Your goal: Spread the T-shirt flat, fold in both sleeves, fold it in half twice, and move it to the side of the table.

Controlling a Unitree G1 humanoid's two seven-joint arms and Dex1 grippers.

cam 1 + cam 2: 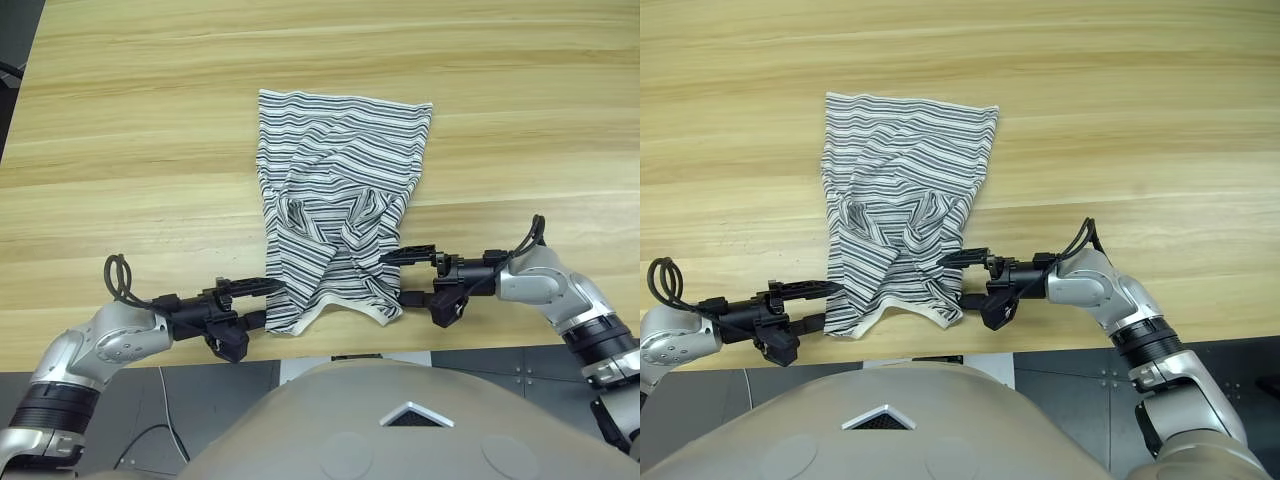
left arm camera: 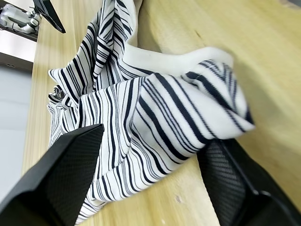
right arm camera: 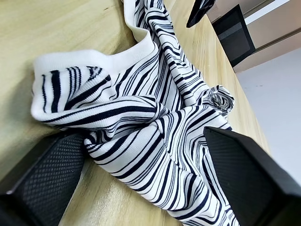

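Note:
A black-and-white striped T-shirt lies on the wooden table as a narrow upright rectangle, rumpled in its near half, with a white band along the near edge. My left gripper is open at the shirt's near left corner, one finger above the cloth and one below. In the left wrist view that corner bulges between the two black fingers. My right gripper is open around the near right corner. The right wrist view has that corner between its fingers.
The table's front edge runs just on my side of both grippers. Bare wood stretches left, right and beyond the shirt. Dark floor lies past the table's far left corner.

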